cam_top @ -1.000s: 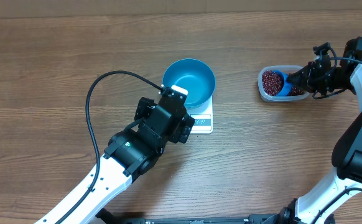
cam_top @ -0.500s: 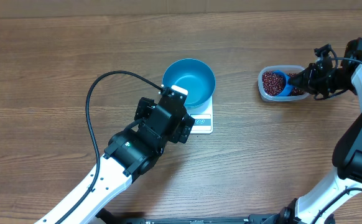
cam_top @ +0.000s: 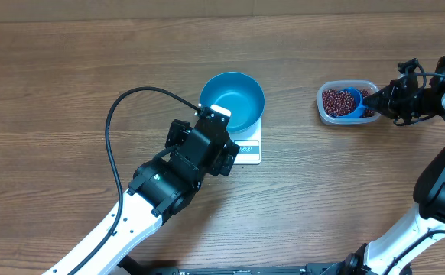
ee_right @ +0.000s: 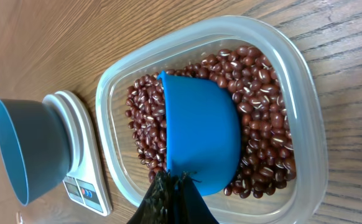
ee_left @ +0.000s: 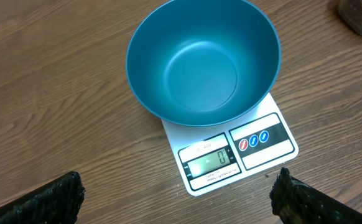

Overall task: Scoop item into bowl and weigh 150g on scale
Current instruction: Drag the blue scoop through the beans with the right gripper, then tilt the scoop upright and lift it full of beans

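beans (cam_top: 333,100), overhead: in clear tub (cam_top: 326,118), well right of scale (cam_top: 249,151); bowl (cam_top: 232,99) sits on scale.
right gripper (cam_top: 375,98), overhead: beyond tub from scale, pinching scoop (cam_top: 352,102) handle; handle axis runs roughly toward bowl on scale.
left gripper (cam_top: 205,145), overhead: just front-left of scale.
left gripper, left wrist: fingers (ee_left: 44,199) spread wide, empty; bowl bare, scale display zero.
scoop, right wrist: lying on beans, handle clamped; bowl past tub, scale-ward.
nearer arm: right, likely does the carry.
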{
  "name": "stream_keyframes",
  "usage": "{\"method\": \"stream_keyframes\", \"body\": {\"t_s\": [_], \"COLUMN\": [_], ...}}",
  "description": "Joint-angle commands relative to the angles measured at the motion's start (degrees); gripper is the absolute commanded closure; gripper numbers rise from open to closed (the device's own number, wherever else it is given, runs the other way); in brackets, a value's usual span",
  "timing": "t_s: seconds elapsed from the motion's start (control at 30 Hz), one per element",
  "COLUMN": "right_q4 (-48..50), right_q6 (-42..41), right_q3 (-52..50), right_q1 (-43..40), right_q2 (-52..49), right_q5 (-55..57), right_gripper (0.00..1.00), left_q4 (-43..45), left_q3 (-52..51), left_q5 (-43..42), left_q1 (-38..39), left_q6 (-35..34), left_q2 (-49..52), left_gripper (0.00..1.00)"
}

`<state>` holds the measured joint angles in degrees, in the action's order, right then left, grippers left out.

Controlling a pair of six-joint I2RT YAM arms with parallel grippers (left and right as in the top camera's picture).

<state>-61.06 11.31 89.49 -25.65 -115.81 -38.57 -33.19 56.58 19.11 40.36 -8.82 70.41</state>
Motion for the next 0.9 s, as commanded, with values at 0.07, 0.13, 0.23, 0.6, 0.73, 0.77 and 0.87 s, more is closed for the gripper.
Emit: {"method": "stream_keyframes", "body": {"t_s": [0.07, 0.13, 0.23, 0.6, 0.73, 0.77, 0.87], "right_q4": [-0.90, -0.98, -1.03, -2.80, -3.10, -3.17, -3.17], "right_q6": [2.49, 2.54, 3.26, 7.23, 7.23, 7.26, 7.52], "right_q3": [-1.16, -1.16, -1.16, -1.16, -1.16, -1.16, -1.16], "right_q1": [-1.75, -1.77, -2.27, -6.16, -6.21, -6.23, -6.25], "right_q2": [-1.16, -1.16, -1.16, -1.16, -1.16, -1.16, -1.16], "right_q5": [2.21, 1.77, -1.49, -9.79, -9.84, -10.03, -11.15], "right_gripper": [0.96, 0.96, 0.96, 0.96, 0.96, 0.96, 0.96], "left_q4": [0.20, 0.20, 0.20, 0.20, 0.20, 0.20, 0.20], "left_q3": [1.33, 1.33, 1.33, 1.33, 1.33, 1.33, 1.33], "left_q5": [0.35, 0.35, 0.35, 0.35, 0.35, 0.35, 0.35], "left_q1": [-0.22, -0.22, -0.22, -0.22, -0.22, -0.22, -0.22], "left_q6": [-0.02, -0.02, -0.02, -0.02, -0.02, -0.02, 0.00], "left_q2": [-0.02, -0.02, -0.02, -0.02, -0.02, -0.02, -0.02], "left_gripper": [0.00, 0.00, 0.00, 0.01, 0.01, 0.01, 0.01]}}
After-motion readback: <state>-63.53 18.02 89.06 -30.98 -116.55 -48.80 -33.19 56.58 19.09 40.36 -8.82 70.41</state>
